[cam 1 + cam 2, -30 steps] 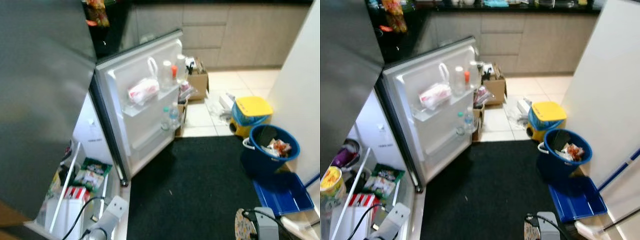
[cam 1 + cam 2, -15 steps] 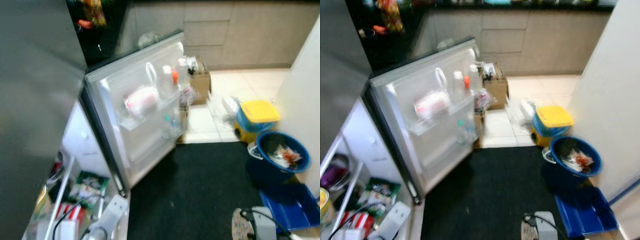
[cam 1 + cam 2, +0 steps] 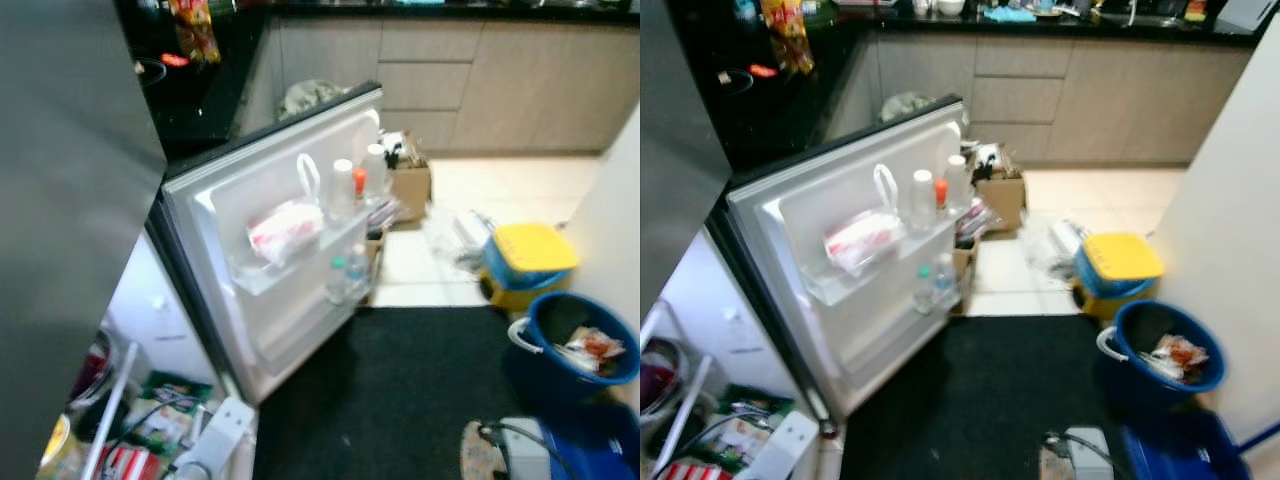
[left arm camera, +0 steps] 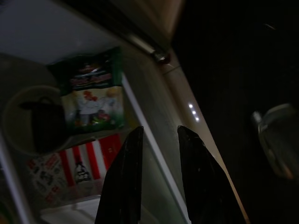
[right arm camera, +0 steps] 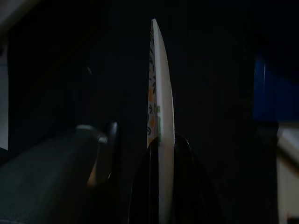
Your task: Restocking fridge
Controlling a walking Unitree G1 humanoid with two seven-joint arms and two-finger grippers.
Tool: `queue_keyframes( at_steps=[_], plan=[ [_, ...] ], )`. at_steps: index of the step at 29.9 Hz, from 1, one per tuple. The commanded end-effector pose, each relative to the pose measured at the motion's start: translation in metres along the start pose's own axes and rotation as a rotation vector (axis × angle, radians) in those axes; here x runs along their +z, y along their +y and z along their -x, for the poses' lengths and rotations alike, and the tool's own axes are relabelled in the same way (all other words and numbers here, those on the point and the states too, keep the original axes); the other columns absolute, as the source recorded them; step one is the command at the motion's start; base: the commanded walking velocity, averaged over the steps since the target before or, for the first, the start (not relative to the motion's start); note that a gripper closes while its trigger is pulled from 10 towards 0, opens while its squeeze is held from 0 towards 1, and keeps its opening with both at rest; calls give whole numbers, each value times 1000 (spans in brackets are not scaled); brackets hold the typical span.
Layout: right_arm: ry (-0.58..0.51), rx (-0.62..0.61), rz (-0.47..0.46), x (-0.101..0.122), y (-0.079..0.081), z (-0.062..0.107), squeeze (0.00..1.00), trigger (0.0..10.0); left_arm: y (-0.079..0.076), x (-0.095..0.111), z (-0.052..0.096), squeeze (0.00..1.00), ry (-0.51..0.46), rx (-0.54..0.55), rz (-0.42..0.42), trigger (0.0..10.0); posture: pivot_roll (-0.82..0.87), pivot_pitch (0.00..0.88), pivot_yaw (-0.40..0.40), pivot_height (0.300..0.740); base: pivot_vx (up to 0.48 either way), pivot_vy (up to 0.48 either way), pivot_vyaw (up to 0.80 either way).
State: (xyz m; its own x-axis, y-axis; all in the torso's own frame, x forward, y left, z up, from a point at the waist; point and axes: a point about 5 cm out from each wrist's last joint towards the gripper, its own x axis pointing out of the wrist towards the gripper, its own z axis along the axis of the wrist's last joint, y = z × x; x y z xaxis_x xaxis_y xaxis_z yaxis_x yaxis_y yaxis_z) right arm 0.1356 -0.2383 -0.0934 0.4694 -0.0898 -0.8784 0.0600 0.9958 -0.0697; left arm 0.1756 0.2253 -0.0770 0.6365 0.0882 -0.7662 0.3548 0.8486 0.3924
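The fridge door (image 3: pixel 290 300) stands wide open; its shelves carry a red-and-white packet (image 3: pixel 285 228), tall bottles (image 3: pixel 343 182) and small water bottles (image 3: pixel 348 275). Low at the left, the fridge interior holds a green snack packet (image 4: pixel 91 91) and a red-striped pack (image 4: pixel 79 163). My left gripper (image 4: pixel 159 133) hangs open over the edge of that compartment with nothing between its fingers. My right gripper (image 5: pixel 161 140) is shut on a patterned plate (image 5: pixel 159 84), seen edge-on. The plate's rim (image 3: pixel 470 455) also peeks in low above the black mat.
A black mat (image 3: pixel 400 390) covers the floor before the fridge. To the right are a blue bucket (image 3: pixel 580 345) with rubbish, a yellow-lidded container (image 3: pixel 528 250) and a white wall (image 3: pixel 1240 250). A cardboard box (image 3: pixel 408 180) sits behind the door, near grey cabinets (image 3: pixel 470 80).
The whole picture has slid down and to the right, so the camera has moved. The door, bucket and both arms keep their places; the plate stays gripped.
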Motion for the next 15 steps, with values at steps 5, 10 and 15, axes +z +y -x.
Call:
queue_keyframes(
  at_steps=[5,10,15],
  plan=[
    [-10,4,-9,2,3,-1,0,10000,-2,-5,1,302,16,-7,1,10000,29,0,-39,740,366,0,0],
    [-13,6,-7,1,3,0,0,10000,-1,-5,1,263,17,-7,18,10000,30,0,-39,740,267,0,0],
    [-15,20,2,2,4,-1,0,10000,-2,-4,1,212,15,-15,34,10000,30,0,-40,740,0,0,0]
  ],
)
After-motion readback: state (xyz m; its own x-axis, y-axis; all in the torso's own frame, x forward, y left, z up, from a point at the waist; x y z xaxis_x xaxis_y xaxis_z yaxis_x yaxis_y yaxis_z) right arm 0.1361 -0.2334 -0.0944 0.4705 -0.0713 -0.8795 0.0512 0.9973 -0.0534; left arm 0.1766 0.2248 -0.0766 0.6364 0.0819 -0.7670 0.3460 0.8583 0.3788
